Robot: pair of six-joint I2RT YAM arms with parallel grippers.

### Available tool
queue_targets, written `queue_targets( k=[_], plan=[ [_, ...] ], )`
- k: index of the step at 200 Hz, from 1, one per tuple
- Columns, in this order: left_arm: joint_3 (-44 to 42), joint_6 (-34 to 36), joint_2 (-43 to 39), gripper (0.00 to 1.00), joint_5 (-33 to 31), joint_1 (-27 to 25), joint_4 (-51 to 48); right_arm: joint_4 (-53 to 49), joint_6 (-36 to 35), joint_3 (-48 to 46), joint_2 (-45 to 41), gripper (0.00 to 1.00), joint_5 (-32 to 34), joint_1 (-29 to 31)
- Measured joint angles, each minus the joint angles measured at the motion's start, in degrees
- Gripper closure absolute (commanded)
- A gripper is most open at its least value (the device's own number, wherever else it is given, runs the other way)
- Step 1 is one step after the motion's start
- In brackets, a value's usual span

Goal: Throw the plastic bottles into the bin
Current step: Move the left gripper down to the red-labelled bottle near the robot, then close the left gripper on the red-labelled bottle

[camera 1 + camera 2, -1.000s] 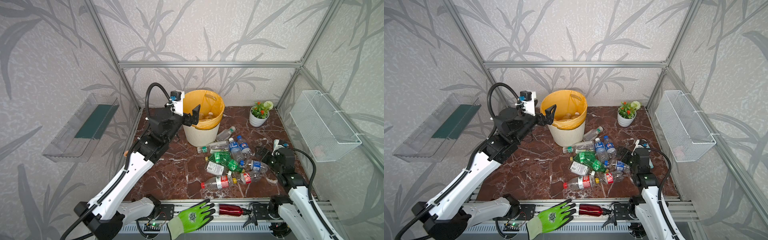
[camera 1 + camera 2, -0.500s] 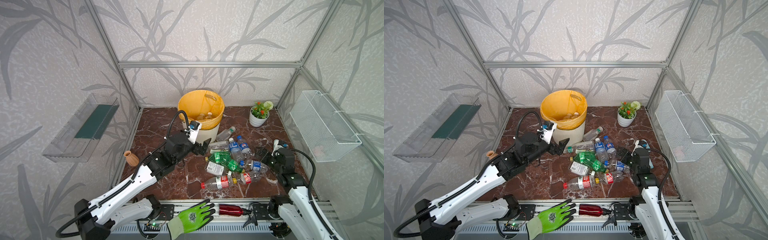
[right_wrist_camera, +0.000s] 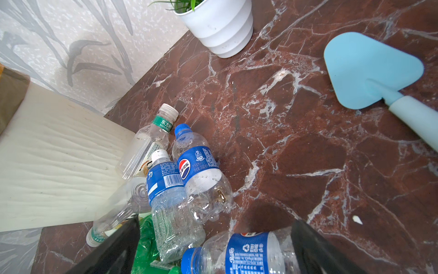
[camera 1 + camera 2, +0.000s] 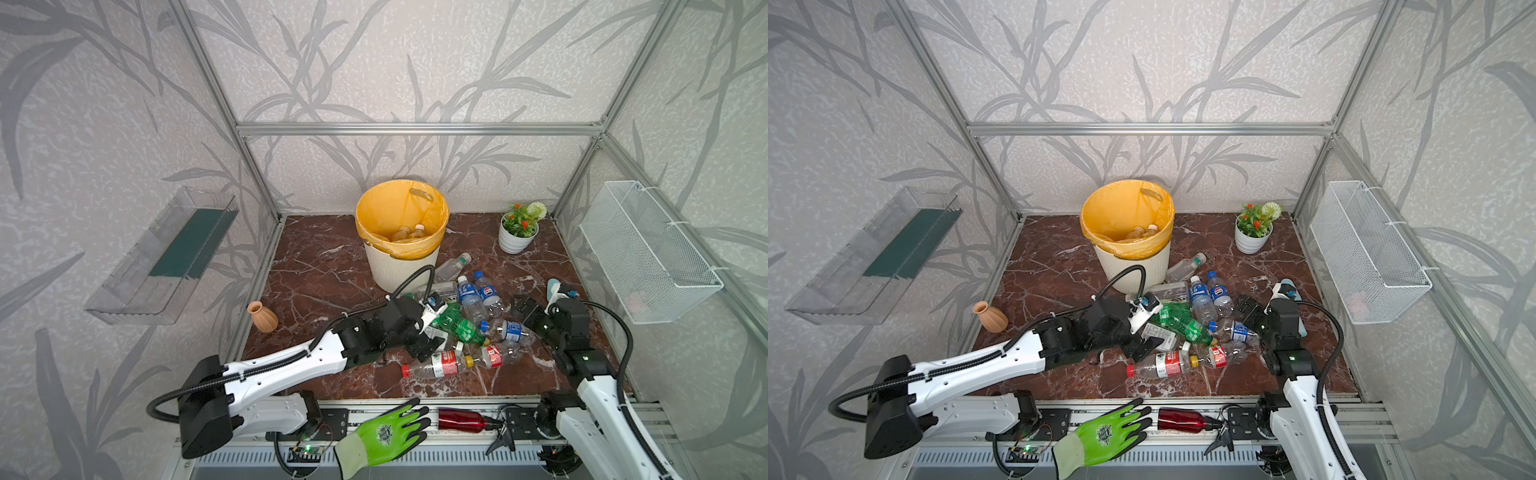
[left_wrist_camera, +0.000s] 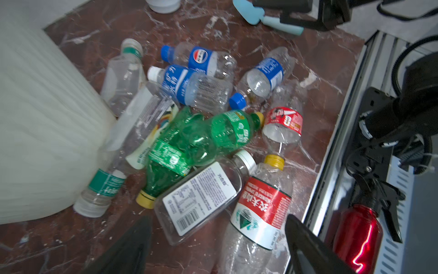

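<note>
Plastic bottles lie heaped on the tabletop at four o'clock of the bin. Left fingers and right fingers gape wide, empty. Overlapping bottles between the left fingers may slip or scatter.

The left hand has swung down from over the bin to the plastic bottles beside it.

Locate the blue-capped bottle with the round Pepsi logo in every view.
In a top view: the Pepsi bottle lies just right of the foot of the bin, beside the white-capped bottle.
In a top view: same spot, same neighbours.
Left wrist: just beyond the white-capped bottle, logo facing the camera.
Right wrist: alongside the white-capped bottle, on its side away from the bin.
Shared landmark: the bin's cream ribbed wall, in all four.
</note>
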Motion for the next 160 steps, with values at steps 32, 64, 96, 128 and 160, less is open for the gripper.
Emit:
queue_targets(
  k=[32, 64, 96, 128, 160],
  plan=[
    [0.02, 0.07, 5.90, 0.19, 0.87, -4.15, -0.26, -0.02, 0.17, -0.13, 0.22, 0.00, 0.07, 0.00],
    [0.20, 0.04, 12.17, 0.22, 1.09, -6.51, -0.44, -0.02, 0.24, -0.17, 0.22, 0.00, 0.07, 0.00],
    [0.87, 0.17, 16.09, 0.25, 1.03, -7.15, -0.52, -0.02, 0.24, -0.22, 0.22, 0.00, 0.07, 0.00],
    [2.27, 0.50, 18.21, 0.26, 0.81, -7.17, -0.46, 0.17, 0.24, -0.83, 0.22, 0.00, 0.07, 0.00],
    [3.45, 1.22, 20.74, 0.32, 0.79, -7.32, -0.37, 0.17, 0.24, -1.40, 0.22, 0.00, 0.09, 0.00]
  ],
)
